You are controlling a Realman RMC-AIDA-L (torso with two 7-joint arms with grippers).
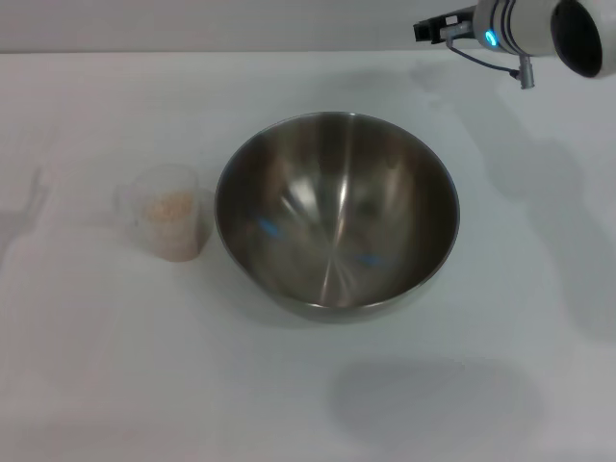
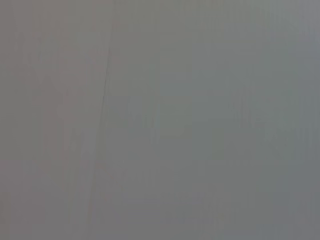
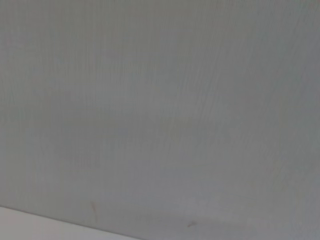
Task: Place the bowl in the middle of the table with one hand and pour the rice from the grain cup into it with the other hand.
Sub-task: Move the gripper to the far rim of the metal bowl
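White and plain, the desk [image 1: 115, 385] fills nearly the whole head view, with a pale wall band seen along its far edge. Near the middle of the desk the bowl [image 1: 337, 217] is seen standing upright, mouth upward, its brushed steel inside shiny and holding nothing; only blurred reflections and two small blue glints are seen on the inner wall. Being round, it shows no long axis.

Just beside the bowl, toward the left edge of the desk, the grain cup [image 1: 168, 212] is seen standing upright with its open mouth upward, its long axis vertical. A narrow gap seems to lie between cup and bowl, though contact cannot be ruled out. Inside the clear cup the rice [image 1: 169, 207] is seen as a pale beige, faintly pinkish granular mass, filling the cup part of the way. No brand, label or writing can be read on the cup, the bowl or the desk.

At the far right corner of the desk the right pincer [image 1: 433, 29] is seen raised above the surface, well apart from the bowl, on a white arm with a small blue light; whether its fingers are open or closed cannot be told. The left pincer is not seen. Only a plain grey surface is shown by both wrist views.
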